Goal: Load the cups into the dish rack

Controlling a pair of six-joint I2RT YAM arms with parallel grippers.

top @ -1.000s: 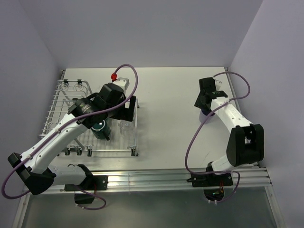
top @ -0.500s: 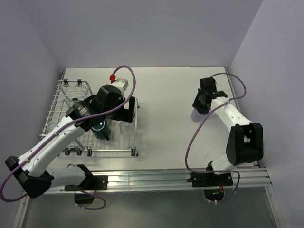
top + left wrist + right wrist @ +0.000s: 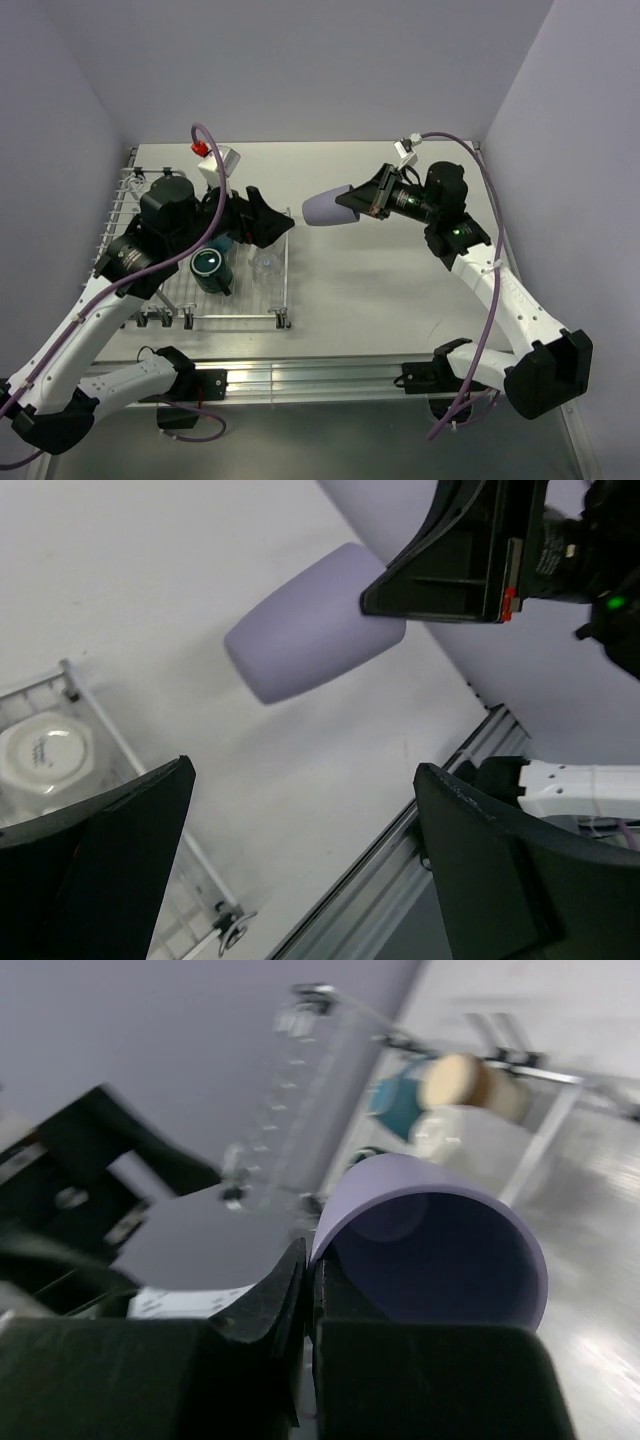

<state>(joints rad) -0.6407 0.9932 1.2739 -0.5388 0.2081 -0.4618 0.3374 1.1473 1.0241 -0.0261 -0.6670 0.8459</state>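
Lavender cup [image 3: 328, 208] in right gripper [image 3: 372, 202], aloft.

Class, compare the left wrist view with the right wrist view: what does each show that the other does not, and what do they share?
Left wrist only: the lavender cup from outside, its wall and closed bottom, plus the metal rail at the table's edge. Right wrist only: the cup's hollow inside and the dark teal mug. Both: the right gripper shut on the cup's rim, and part of the dish rack.

Right hand [image 3: 368, 203] grips lavender cup [image 3: 331, 208] above table [image 3: 360, 290].
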